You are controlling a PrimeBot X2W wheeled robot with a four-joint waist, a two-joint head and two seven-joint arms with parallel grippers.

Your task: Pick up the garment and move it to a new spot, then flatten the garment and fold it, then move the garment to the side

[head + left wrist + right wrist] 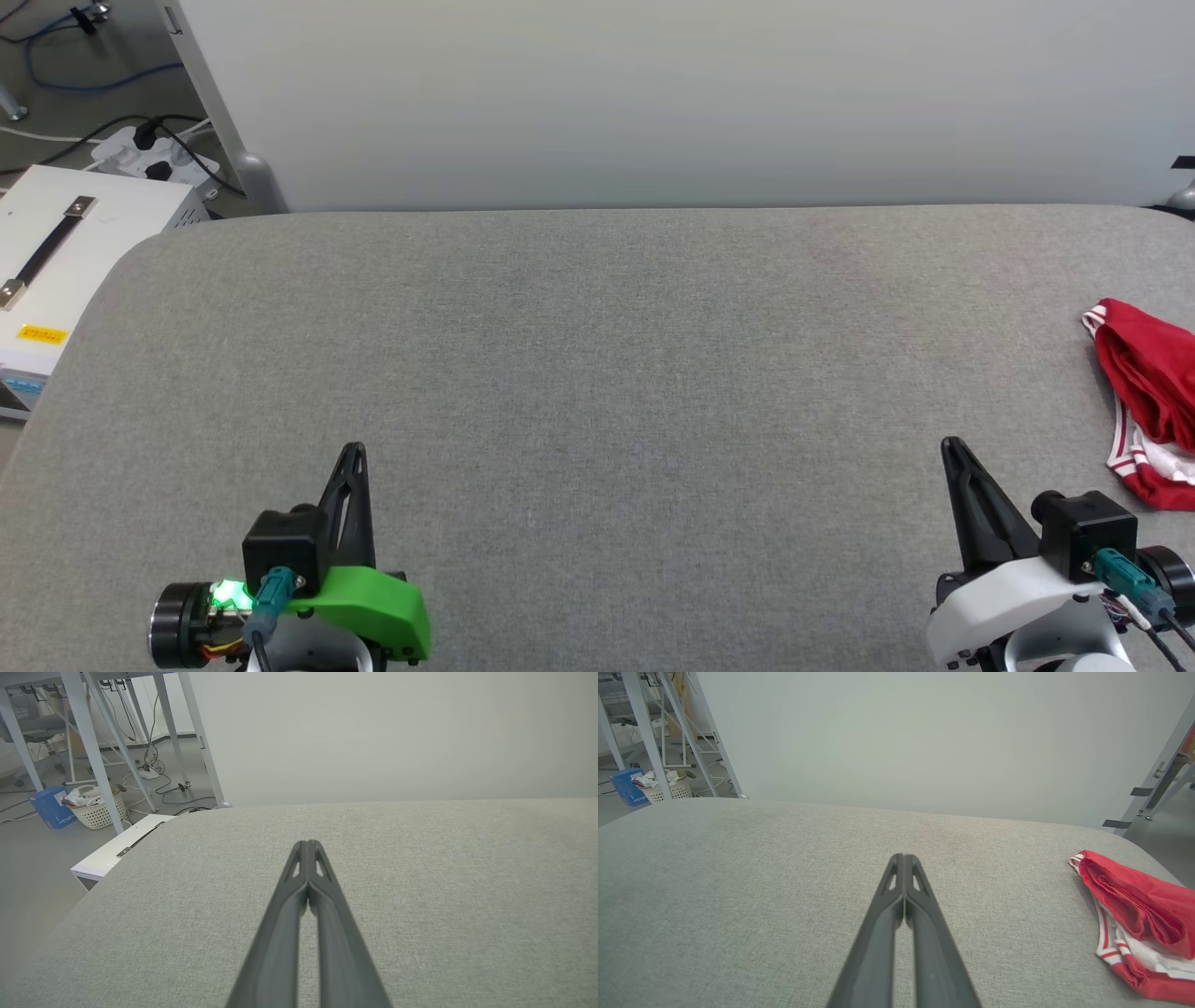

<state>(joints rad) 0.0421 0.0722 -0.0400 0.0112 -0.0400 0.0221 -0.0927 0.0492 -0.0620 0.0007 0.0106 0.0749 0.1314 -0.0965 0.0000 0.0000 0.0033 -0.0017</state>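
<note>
The garment (1150, 387) is a red shirt with white and red-striped trim, lying bunched at the far right edge of the grey table (597, 373); part of it runs out of the head view. In the right wrist view the garment (1139, 905) lies to the right of my fingers, apart from them. My right gripper (952, 446) is shut and empty near the table's front right, left of the garment. My left gripper (353, 451) is shut and empty at the front left. Both pairs of fingers, left gripper (307, 843) and right gripper (903, 857), are pressed together.
A white case (65, 252) with a black handle stands off the table's left edge, with a power strip and cables (154, 149) behind it. A pale wall panel (653, 93) rises behind the table. A laundry basket (98, 807) and blue box sit on the floor.
</note>
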